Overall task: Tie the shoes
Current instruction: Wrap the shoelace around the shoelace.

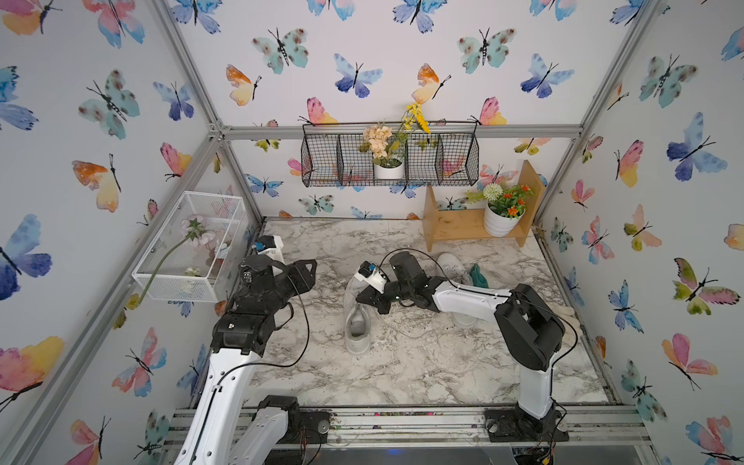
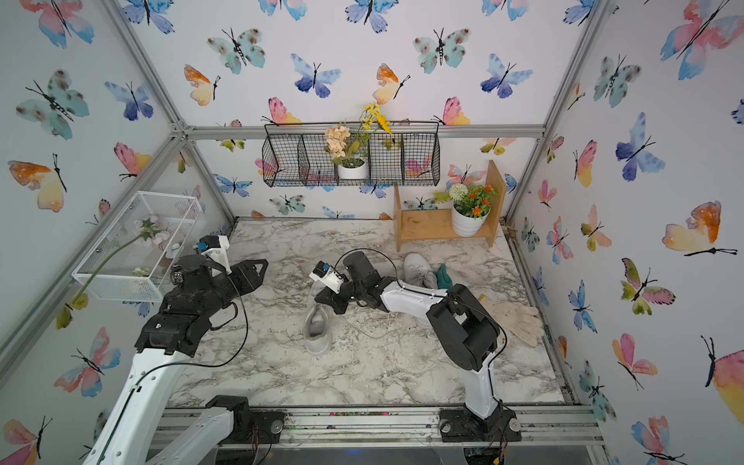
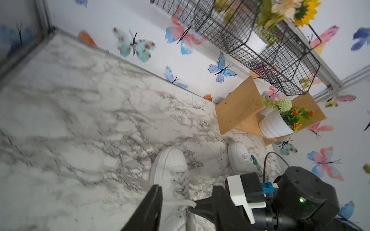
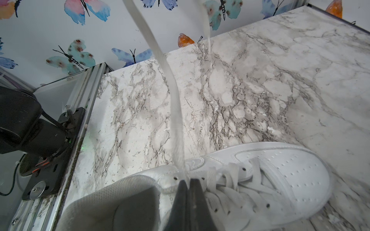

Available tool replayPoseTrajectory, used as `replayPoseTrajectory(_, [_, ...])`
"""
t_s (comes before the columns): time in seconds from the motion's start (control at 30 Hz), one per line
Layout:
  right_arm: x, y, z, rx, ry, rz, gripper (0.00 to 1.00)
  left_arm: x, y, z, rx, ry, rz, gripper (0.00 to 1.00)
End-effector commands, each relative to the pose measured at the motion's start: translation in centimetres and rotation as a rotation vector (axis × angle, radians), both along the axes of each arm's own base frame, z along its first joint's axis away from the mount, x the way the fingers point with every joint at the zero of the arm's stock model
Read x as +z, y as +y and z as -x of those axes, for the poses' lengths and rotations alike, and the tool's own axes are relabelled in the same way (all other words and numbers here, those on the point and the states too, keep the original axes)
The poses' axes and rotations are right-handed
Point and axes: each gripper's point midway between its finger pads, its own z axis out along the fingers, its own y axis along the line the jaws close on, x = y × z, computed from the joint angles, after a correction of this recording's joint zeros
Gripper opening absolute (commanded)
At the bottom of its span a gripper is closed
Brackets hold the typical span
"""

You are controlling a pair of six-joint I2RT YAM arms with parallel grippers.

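Right gripper (image 4: 188, 183) clenched on lace (image 4: 174, 112) at near shoe (image 4: 280, 180) throat. Shoe lies heel near, toe far. Left gripper (image 1: 310, 273) further left, seemingly parted, empty.

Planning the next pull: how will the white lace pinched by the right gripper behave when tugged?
Probably floppy: the lace curves softly away from the shut right gripper. Flat and thin, it likely weighs little and could slip through the pinch. A firm tug may drag the shoe, which sits unanchored on the table.
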Motion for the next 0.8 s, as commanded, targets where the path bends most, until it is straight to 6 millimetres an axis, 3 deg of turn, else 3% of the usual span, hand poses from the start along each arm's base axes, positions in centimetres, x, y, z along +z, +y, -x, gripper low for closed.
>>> replayPoseTrajectory(0.0, [1.5,-0.1,0.1,-0.017,-0.019,-0.028,0.02,-2.0,1.7,1.3,0.065,0.056,-0.087,0.63])
replayPoseTrajectory(0.13, [1.5,-0.2,0.1,-0.02,-0.014,-0.027,0.02,-0.9,1.5,1.4,0.036,0.039,-0.109,0.68])
replayPoseTrajectory(0.27, [1.6,-0.1,0.1,-0.025,-0.016,-0.031,0.02,-1.9,-2.3,1.0,-0.16,0.057,0.006,0.67])
replayPoseTrajectory(0.37, [1.8,-0.1,0.0,-0.028,-0.018,-0.034,0.02,-3.7,-5.8,0.7,-0.323,0.075,0.157,0.69])
replayPoseTrajectory(0.43, [1.7,-0.2,0.0,-0.03,-0.015,-0.032,0.02,-4.9,-6.7,0.1,-0.363,0.094,0.216,0.69])
replayPoseTrajectory(0.77, [1.6,-0.3,-0.1,-0.041,-0.012,-0.025,0.02,-11.9,-8.9,-2.5,-0.433,0.285,0.344,0.72])
